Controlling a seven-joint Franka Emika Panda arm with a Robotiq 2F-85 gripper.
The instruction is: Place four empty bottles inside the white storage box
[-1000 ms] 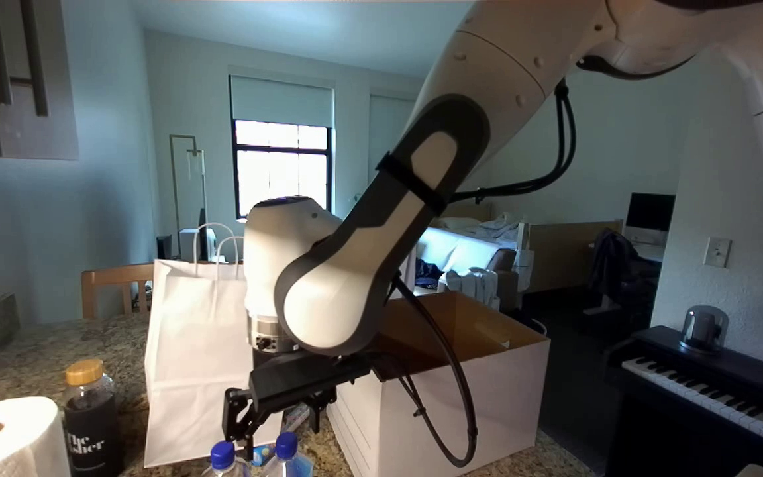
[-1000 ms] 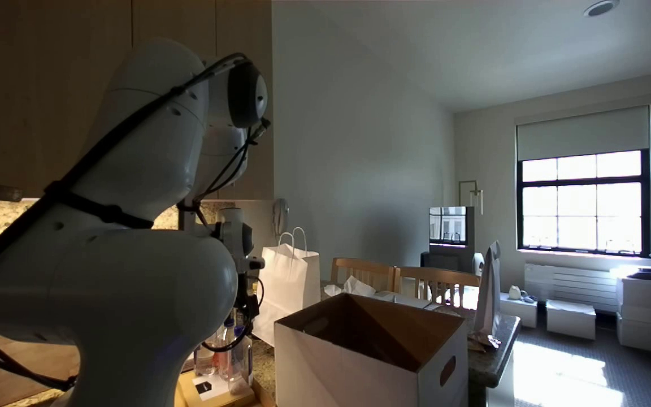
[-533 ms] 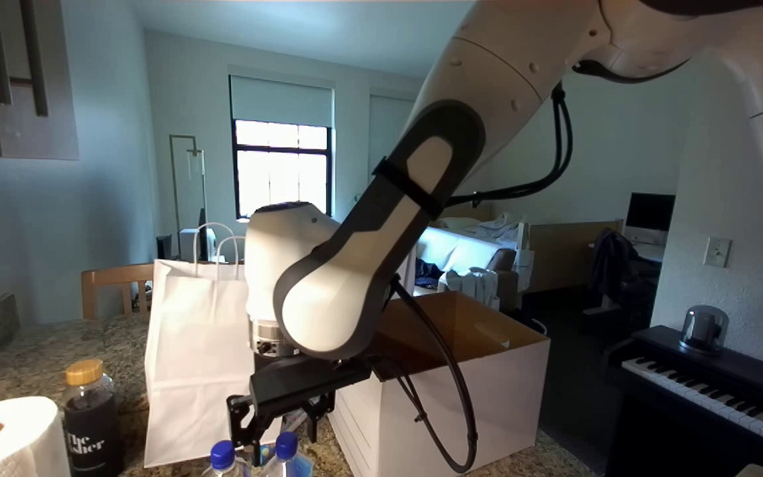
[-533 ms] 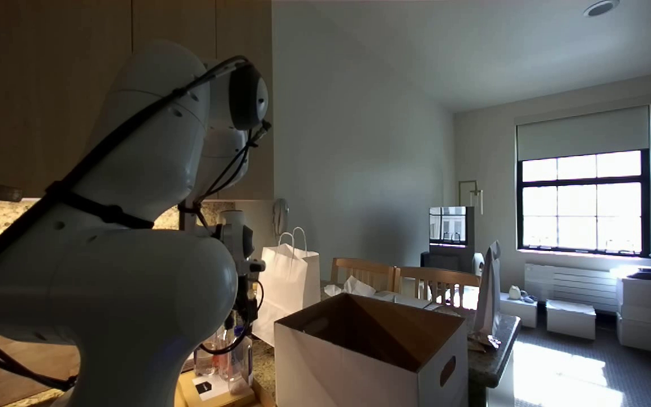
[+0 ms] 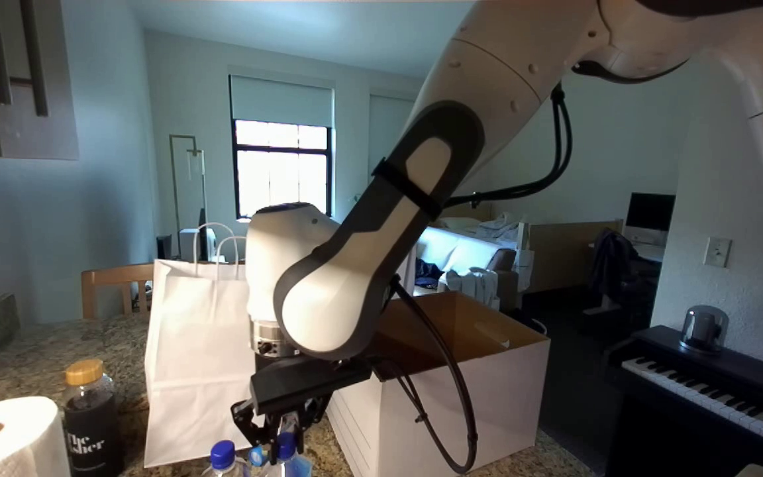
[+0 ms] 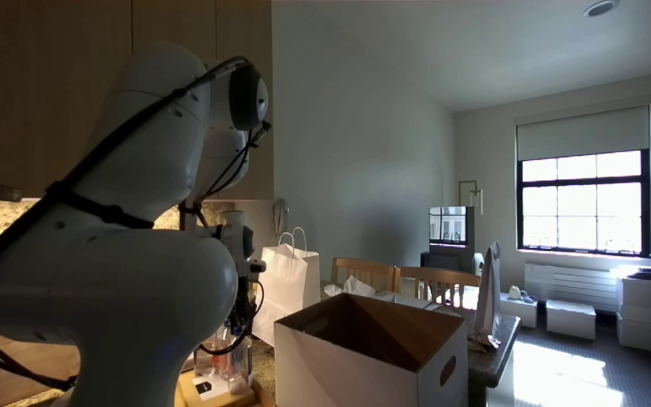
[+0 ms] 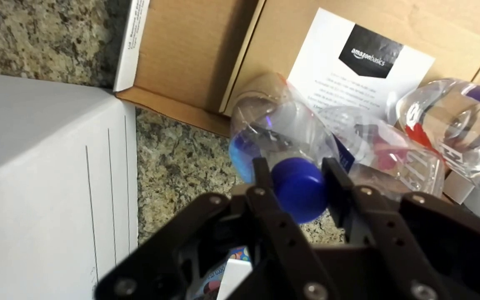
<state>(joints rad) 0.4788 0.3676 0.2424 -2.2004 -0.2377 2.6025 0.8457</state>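
My gripper (image 7: 297,171) is shut on the blue cap of a clear bottle (image 7: 279,125), with one finger along each side of the cap. The bottle stands upright on a flat cardboard carton beside the box. To its right in the wrist view are more clear bottles (image 7: 456,129), partly behind the gripper. In an exterior view the gripper (image 5: 286,445) reaches down over the held bottle, and another blue-capped bottle (image 5: 222,456) stands nearby; their lower parts are cut off. The white storage box (image 5: 467,404) is open at the top, brown inside; its floor is hidden.
A white paper bag (image 5: 199,371) stands behind the gripper. An open flat cardboard carton (image 7: 186,54) lies under the bottles. A paper towel roll (image 5: 17,444) and a dark jar (image 5: 90,424) are at the near left. A colourful packet (image 7: 213,277) lies under the gripper.
My gripper has come down a little, and its fingers have drawn together from wide apart onto the blue cap. The box and the bottles look unmoved.
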